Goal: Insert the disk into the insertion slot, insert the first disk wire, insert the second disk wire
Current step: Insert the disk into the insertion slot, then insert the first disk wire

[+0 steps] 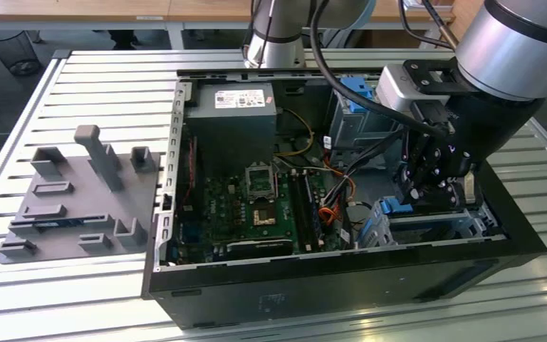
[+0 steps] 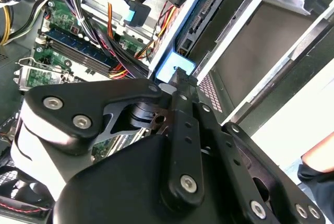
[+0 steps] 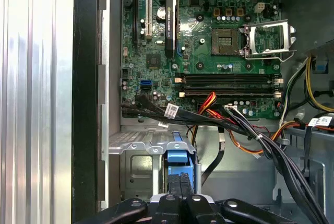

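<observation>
My gripper point(image 3: 178, 178) has its fingers point(image 3: 171, 186) together, tips touching the blue end of the disk point(image 3: 177, 157). The disk sits in the slot point(image 3: 136, 167), in the corner of the case point(image 1: 350, 285) on the exterior view's right. Cables point(image 3: 245, 130) run just beside it, the motherboard point(image 3: 209, 36) beyond.

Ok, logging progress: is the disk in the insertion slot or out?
In, at least partly: the disk stands between the insertion slot walls, the gripper at its blue end. Fully seated: cannot tell.
</observation>
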